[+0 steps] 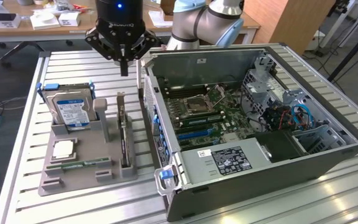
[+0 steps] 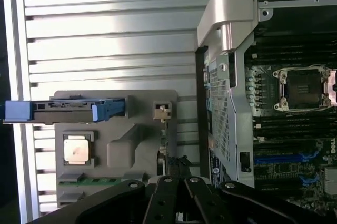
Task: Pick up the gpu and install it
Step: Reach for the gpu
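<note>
Scene reads bright and evenly lit to me. I note strong glare washing out the slatted table [image 2: 105, 29] in the wrist view; the computer case [image 1: 260, 191] interior is dim, shadows soft.

The black two-fingered gripper [image 1: 124, 70] hangs pointing straight down, its slim fingers [image 1: 124, 64] pressed together tip to tip. Above it is the black cylindrical wrist [image 1: 120, 11] with a blue light. The grey-and-pale-blue jointed arm [image 1: 207, 21] bends behind, toward the exterior view's right.
</note>
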Robot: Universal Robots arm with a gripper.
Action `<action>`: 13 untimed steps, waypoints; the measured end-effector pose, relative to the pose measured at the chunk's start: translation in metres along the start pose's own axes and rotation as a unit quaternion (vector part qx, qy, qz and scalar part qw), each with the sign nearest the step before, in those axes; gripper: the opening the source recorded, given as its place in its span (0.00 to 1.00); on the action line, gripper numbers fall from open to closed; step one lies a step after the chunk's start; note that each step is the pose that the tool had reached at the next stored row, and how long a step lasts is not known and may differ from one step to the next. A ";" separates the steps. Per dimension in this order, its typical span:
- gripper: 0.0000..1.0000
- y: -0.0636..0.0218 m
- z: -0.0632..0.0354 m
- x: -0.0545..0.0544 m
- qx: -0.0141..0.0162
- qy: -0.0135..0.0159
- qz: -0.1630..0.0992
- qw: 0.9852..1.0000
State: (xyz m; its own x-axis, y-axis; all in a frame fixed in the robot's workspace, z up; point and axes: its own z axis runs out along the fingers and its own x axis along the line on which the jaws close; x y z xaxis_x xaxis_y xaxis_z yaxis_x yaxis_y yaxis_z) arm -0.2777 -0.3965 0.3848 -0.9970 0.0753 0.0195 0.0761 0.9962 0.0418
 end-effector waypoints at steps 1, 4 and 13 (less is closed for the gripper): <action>0.10 -0.0002 0.0002 0.002 0.000 0.001 0.000 1.000; 0.10 -0.0006 0.0009 0.007 0.000 0.003 0.000 1.000; 0.10 -0.0013 0.0020 0.016 0.001 0.008 0.000 1.000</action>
State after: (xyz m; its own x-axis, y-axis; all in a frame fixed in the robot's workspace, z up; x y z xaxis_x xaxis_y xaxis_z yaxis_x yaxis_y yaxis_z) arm -0.2935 -0.3965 0.3830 -0.9965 0.0752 0.0357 0.0766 0.9962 0.0406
